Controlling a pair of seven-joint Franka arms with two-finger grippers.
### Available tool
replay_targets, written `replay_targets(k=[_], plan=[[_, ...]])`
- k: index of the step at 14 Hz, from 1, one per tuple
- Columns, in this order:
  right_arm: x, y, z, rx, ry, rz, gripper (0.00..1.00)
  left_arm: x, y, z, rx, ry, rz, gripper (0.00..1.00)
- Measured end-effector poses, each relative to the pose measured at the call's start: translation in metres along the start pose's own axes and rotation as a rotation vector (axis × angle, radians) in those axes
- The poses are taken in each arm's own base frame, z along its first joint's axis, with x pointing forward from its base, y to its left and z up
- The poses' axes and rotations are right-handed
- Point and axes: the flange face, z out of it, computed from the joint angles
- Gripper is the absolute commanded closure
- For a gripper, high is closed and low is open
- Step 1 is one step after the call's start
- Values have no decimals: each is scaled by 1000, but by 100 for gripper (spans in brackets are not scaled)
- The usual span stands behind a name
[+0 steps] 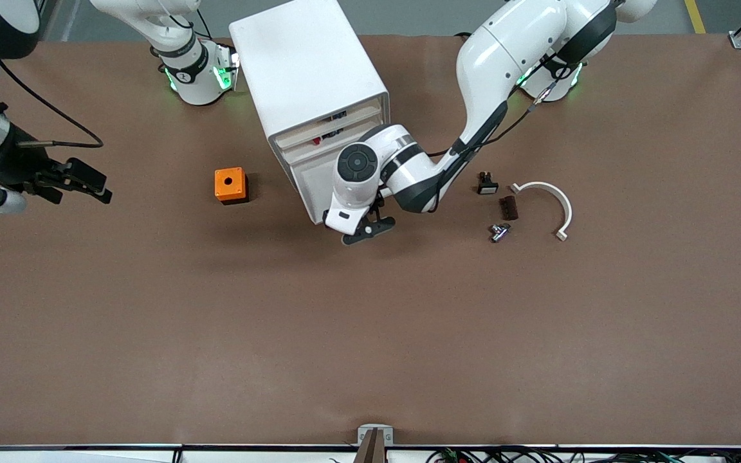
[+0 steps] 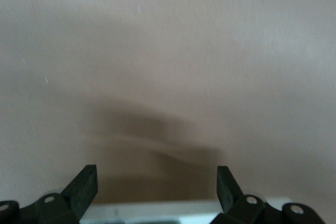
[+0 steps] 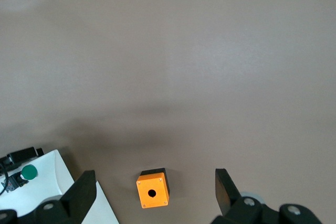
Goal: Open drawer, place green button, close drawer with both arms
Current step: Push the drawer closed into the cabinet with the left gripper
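Note:
The white cabinet (image 1: 306, 64) stands at the robots' side of the table. Its drawer (image 1: 311, 186) is pulled out toward the front camera. My left gripper (image 1: 368, 230) is open and empty, low at the drawer's front edge. In the left wrist view that white edge (image 2: 157, 211) shows between the open fingers of the left gripper (image 2: 156, 182). The button (image 3: 29, 171), with its green cap, lies on the drawer's white floor (image 3: 58, 182). In the front view my left hand hides it. My right gripper (image 1: 97, 185) is open and empty, waiting high over the right arm's end of the table.
An orange box (image 1: 230, 185) with a round hole stands beside the cabinet toward the right arm's end; it also shows far below the right gripper (image 3: 155, 187). Toward the left arm's end lie a black switch (image 1: 487, 185), a brown block (image 1: 509, 208), a small metal part (image 1: 499, 231) and a white curved piece (image 1: 556, 191).

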Motion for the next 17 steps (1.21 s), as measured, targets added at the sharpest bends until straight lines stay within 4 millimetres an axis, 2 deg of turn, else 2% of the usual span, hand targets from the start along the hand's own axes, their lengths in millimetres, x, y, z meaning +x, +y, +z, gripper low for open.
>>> replay_targets(k=[2, 6, 17], plan=[[1, 4, -8, -22, 20, -3, 0, -18, 2, 5, 5, -29, 12, 0], [3, 4, -38, -62, 50, -13, 0, -44, 5, 11, 0, -121, -14, 0], [7, 4, -31, -68, 37, -15, 0, -73, 3, 31, -2, -383, -163, 0]])
